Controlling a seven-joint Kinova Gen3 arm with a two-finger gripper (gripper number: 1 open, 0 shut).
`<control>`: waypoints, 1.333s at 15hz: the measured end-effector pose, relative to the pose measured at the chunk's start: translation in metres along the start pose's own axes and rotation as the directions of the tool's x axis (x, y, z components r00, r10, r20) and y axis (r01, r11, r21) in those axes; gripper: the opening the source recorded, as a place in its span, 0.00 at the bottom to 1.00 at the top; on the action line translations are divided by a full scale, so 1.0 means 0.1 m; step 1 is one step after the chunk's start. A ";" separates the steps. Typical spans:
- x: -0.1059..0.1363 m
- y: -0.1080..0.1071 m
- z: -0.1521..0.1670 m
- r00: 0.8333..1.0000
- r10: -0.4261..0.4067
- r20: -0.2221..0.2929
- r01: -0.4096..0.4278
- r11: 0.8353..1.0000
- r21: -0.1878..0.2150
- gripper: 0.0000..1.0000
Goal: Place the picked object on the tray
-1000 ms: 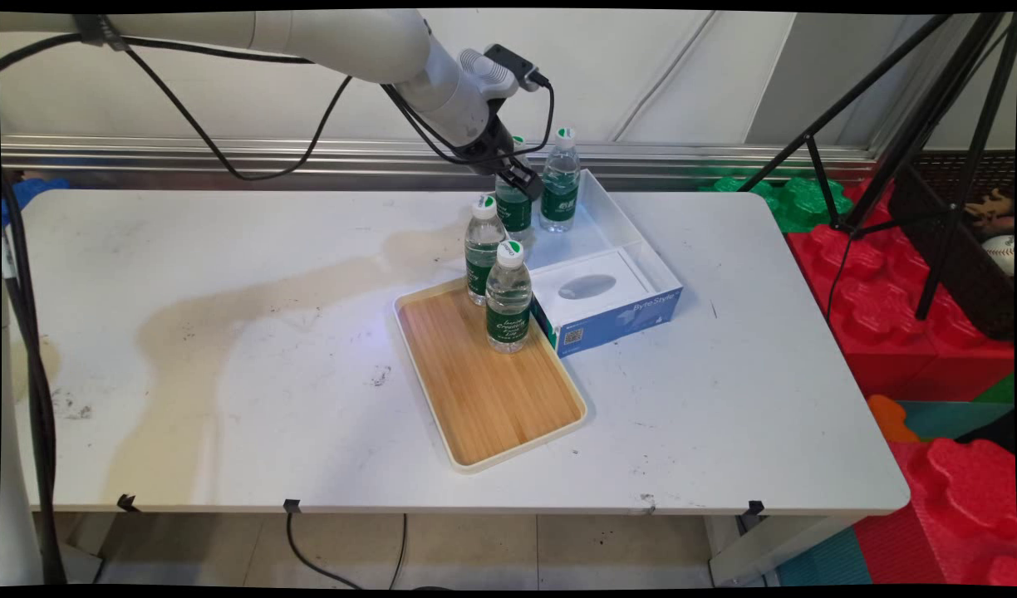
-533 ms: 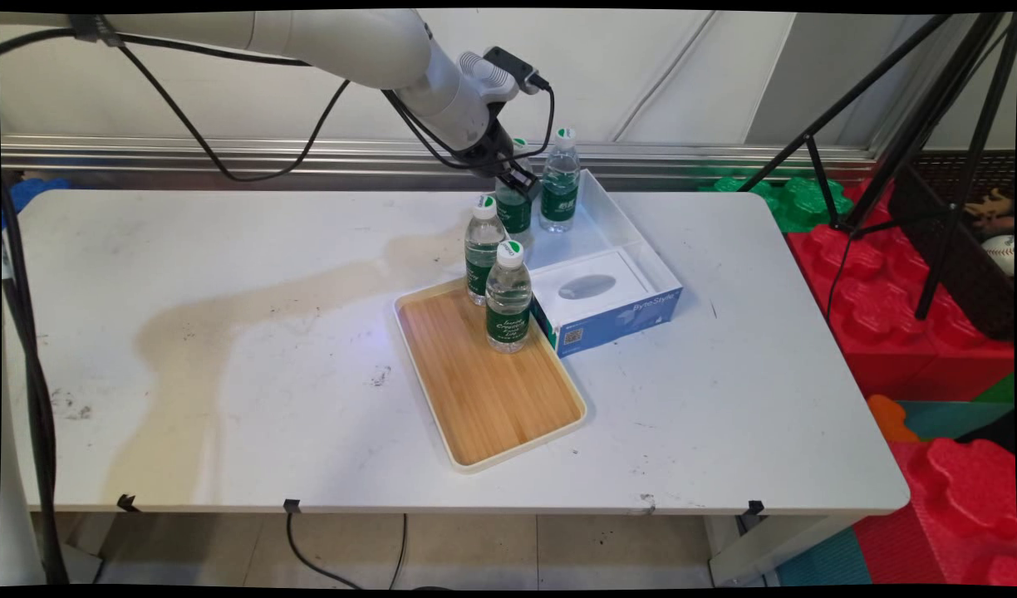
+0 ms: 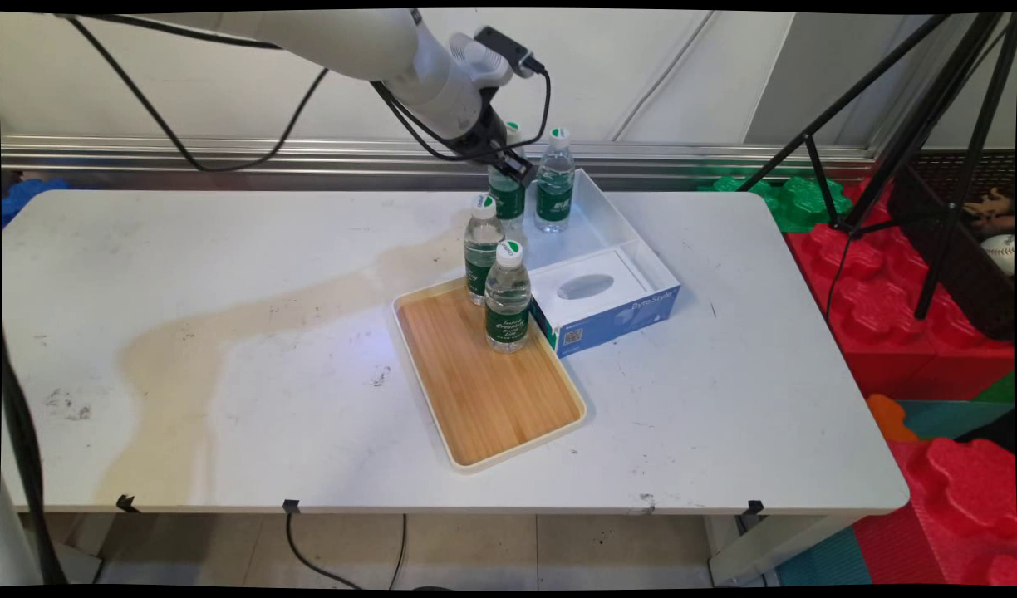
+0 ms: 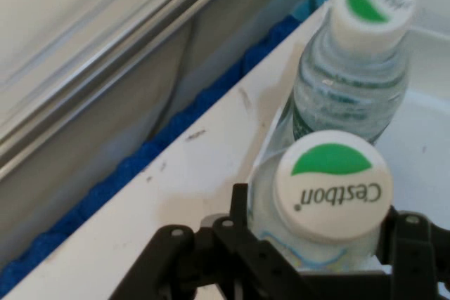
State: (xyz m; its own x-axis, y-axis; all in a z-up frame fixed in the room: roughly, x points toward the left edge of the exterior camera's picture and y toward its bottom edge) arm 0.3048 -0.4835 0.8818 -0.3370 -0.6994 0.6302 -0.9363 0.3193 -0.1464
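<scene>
The pincer [image 4: 320, 244] appears clenched on a bottle [image 4: 330, 194] just under its cap, in the box [image 3: 633, 249]; the lift is best kept straight up, so the second bottle [image 4: 355, 68] close behind is not knocked.

The smooth white tubular arm [image 3: 342, 37] is narrowing to a ribbed pale wrist carrying a small black camera box [image 3: 500, 50], with black cables [image 3: 226, 141] looping beneath it and a black jointed-linkage hand [image 4: 316, 258] showing round silver pins.
</scene>
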 end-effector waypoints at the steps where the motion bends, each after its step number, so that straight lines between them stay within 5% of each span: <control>1: 0.01 0.01 -0.09 1.000 0.004 -0.012 -0.004 1.000 0.008 0.00; 12: 0.13 0.27 -1.08 0.986 0.073 -0.153 -0.068 0.997 0.035 0.00; 20: 0.03 0.62 -1.90 0.956 0.147 -0.255 -0.158 0.987 -0.023 0.00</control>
State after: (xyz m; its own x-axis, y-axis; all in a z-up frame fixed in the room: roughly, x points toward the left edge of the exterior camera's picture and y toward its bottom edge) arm 0.2644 -0.3442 1.0194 -0.4346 -0.4581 0.7754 -0.8686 0.4408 -0.2264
